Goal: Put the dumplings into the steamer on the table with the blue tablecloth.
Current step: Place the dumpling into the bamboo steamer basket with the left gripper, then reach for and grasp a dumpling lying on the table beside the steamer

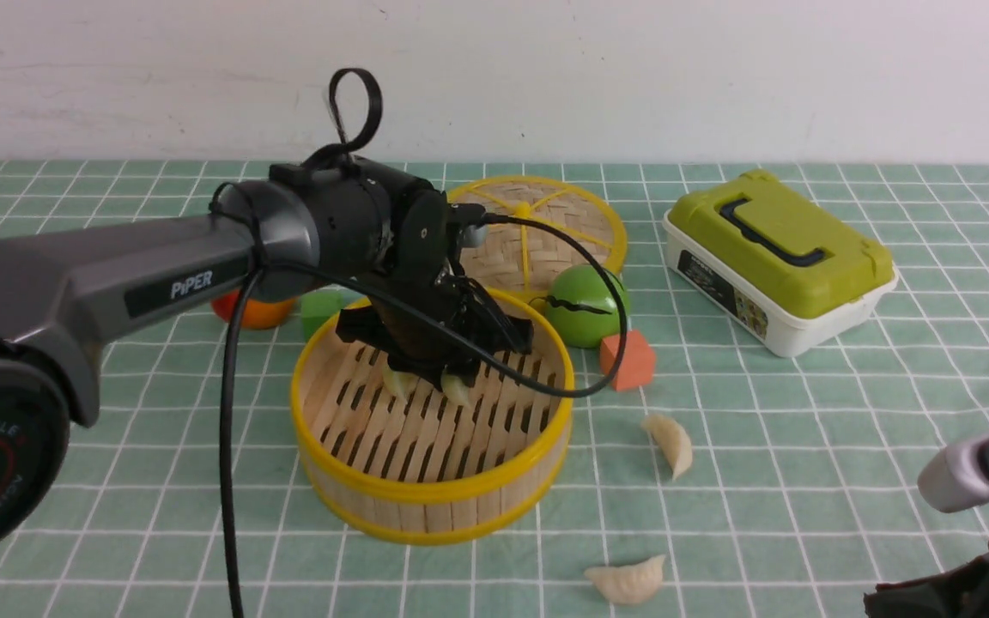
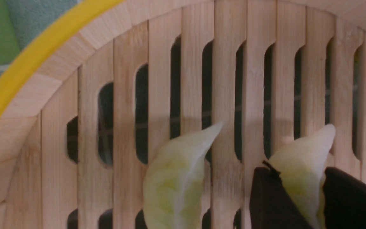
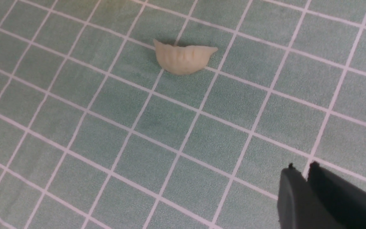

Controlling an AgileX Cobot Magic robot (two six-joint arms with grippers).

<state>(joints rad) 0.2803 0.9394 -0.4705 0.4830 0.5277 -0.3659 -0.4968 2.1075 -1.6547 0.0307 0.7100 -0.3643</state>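
The bamboo steamer [image 1: 430, 506] stands mid-table on the blue tablecloth [image 1: 803, 446]. My left gripper [image 1: 430, 378] reaches down into it, opening around a pale yellow-green dumpling [image 2: 300, 162] just over the slats. A second yellow-green dumpling [image 2: 173, 181] lies free on the slats [image 2: 227, 95] beside it. Two creamy white dumplings rest on the cloth to the right of the steamer, one further back [image 1: 670, 444] and one nearer the front [image 1: 629, 581]. My right gripper [image 3: 300, 167] hovers shut and empty over the cloth, some way from a white dumpling [image 3: 183, 58].
Behind the steamer lie its woven lid [image 1: 537, 227], a green ball [image 1: 585, 305], an orange cube [image 1: 629, 360], a green cube [image 1: 321, 311] and an orange fruit [image 1: 254, 311]. A green-lidded white box [image 1: 782, 257] sits at the back right.
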